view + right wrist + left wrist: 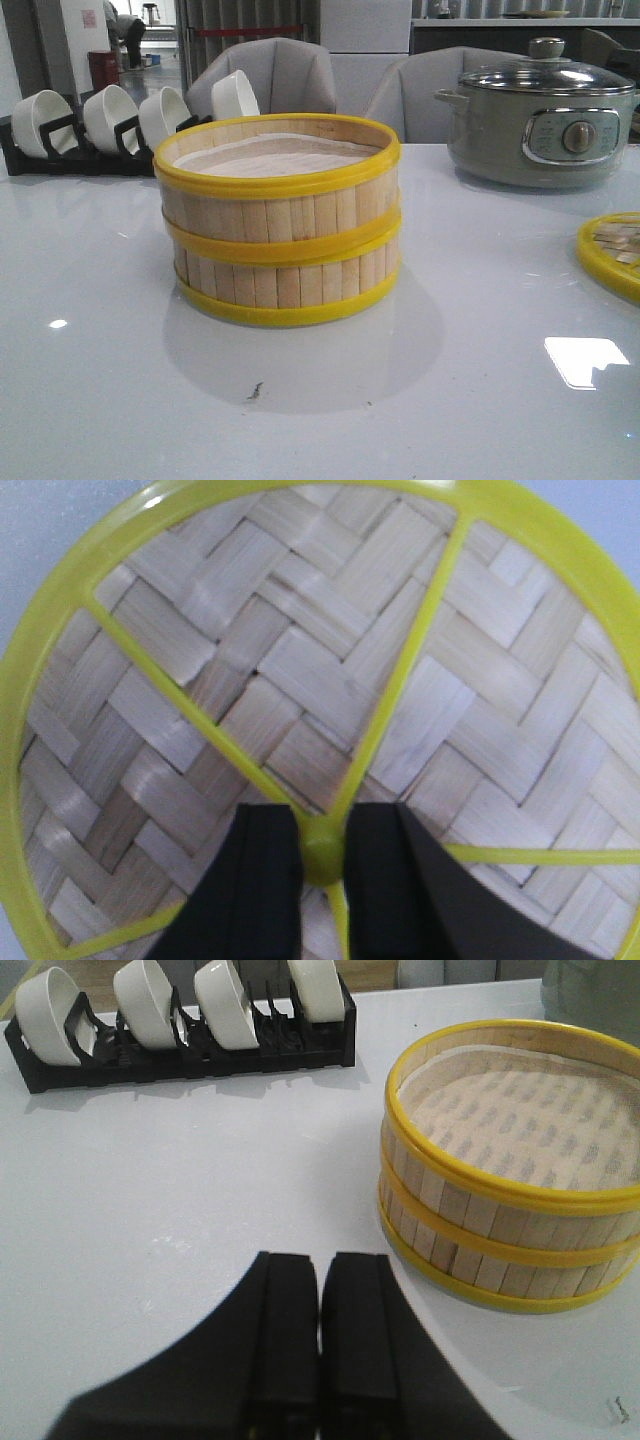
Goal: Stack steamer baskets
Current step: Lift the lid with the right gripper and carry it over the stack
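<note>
the white table (100, 400) takes up most of the scene, glossy with a couple of light reflections on it. sitting near the middle are the two steamer baskets (278, 225), already stacked one on top of the other, yellow rims lined up and a pale liner showing inside the top one. off at the far right there's a grey-green electric pot (540, 120) with a glass lid (well apart from the stack). at the far left a black rack (60, 155) holds a row of white bowls (110, 115) tilted on edge. the woven lid (612, 252) lies flat on the table at the right edge, only partly in the front view, not on the stack yet. the right gripper (322, 855) is right over it, fingers set narrowly on either side of the lid's yellow centre hub (322, 852), touching or nearly so. the left gripper (318, 1340) hangs above bare table just beside the stack, fingers pressed together with nothing between them.
</note>
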Available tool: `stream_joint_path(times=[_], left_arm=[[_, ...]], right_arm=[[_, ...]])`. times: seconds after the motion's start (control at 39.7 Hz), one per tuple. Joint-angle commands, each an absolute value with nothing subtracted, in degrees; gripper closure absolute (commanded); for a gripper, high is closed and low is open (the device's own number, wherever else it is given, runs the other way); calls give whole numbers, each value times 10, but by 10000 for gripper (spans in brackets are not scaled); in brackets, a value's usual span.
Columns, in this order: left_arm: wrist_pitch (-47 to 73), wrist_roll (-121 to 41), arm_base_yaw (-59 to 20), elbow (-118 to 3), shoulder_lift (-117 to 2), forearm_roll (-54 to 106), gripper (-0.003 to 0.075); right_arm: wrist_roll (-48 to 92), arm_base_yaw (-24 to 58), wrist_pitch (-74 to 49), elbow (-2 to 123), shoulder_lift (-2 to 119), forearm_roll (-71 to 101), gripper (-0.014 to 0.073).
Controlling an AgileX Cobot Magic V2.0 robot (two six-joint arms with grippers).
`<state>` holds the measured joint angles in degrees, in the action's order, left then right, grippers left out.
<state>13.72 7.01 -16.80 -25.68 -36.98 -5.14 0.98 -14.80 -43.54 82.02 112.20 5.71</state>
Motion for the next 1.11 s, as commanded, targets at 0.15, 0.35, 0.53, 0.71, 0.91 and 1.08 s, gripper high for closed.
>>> stream_joint_path(times=[0.15,0.35,0.53,0.71,0.91,1.08], left_arm=[[89,74,-167,-272,-369,-51,636],[89,74,-167,-272,-369,-51,636],[89,74,-167,-272,-369,-51,637],[89,74,-167,-272,-369,-51,636],[89,74,-167,-272,-369,-51,637],[89,74,-167,-272,-369,-51,637]], right_arm=[[12,-135,-433,843,1067,59,539],[12,-105,-504,910,1046,59,539],[12,-60,-583,993,1043,59,539],[12,3,-625,1065,1043,59,539],[12,80,-634,1129,1044,59,539],[12,150,-633,1172,1050,60,539]])
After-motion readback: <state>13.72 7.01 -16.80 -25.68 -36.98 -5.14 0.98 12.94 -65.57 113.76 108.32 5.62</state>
